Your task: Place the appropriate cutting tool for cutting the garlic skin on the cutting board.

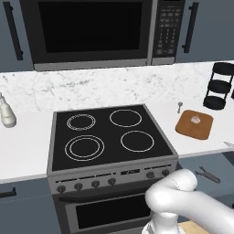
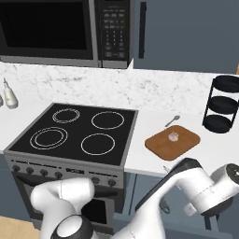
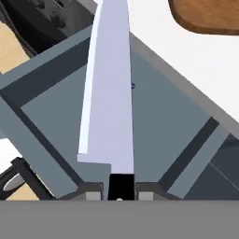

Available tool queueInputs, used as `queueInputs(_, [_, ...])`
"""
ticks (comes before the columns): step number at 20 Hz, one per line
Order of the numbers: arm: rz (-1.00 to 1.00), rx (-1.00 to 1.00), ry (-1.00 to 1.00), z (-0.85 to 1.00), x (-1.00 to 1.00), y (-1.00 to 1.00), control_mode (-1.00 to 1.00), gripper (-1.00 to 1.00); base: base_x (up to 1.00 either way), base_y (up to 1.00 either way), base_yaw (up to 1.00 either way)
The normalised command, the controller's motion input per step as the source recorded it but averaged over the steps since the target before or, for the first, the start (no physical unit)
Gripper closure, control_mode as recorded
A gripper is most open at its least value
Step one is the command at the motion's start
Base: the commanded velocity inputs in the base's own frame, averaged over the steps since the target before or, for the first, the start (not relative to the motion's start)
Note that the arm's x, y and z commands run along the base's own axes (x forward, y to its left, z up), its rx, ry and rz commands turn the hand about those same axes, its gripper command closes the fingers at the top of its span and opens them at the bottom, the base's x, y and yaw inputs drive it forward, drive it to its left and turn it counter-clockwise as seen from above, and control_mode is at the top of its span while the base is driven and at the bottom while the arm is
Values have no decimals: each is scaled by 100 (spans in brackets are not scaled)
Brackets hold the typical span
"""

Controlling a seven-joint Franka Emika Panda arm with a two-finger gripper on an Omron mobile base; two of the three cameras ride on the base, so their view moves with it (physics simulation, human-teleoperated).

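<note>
In the hand view my gripper is shut on the black handle of the knife. Its long silver-grey blade runs straight up the picture, above the open grey drawer and towards the white counter edge. A corner of the brown cutting board shows at the top right, apart from the blade tip. In the base views the board lies on the counter right of the stove. The small pale garlic sits on it.
A tiny grey spoon lies just behind the board. The dark scissor-like tool sits low, below the counter edge. A black tiered rack stands at the back right. The stove is to the left, with a bottle beyond it.
</note>
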Motion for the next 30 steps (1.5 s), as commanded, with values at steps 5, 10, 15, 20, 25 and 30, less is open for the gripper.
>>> queueInputs(5, [13, 0, 0, 100, 42, -1, -100, 100, 0, 0, 0])
queueInputs(10, [1, 0, -5, 100, 99, 5, -100, 100, 0, 0, 0])
queueInputs(15, [0, 0, -10, 51, 60, 7, -100, 100, 0, 0, 0])
queueInputs(20, [-1, 0, -2, -25, 54, 9, -100, 100, 0, 0, 0])
queueInputs(25, [-5, -2, -3, -62, 98, 48, -100, 100, 0, 0, 0])
queueInputs(30, [-3, 0, -3, -57, 89, 46, -100, 100, 0, 0, 0])
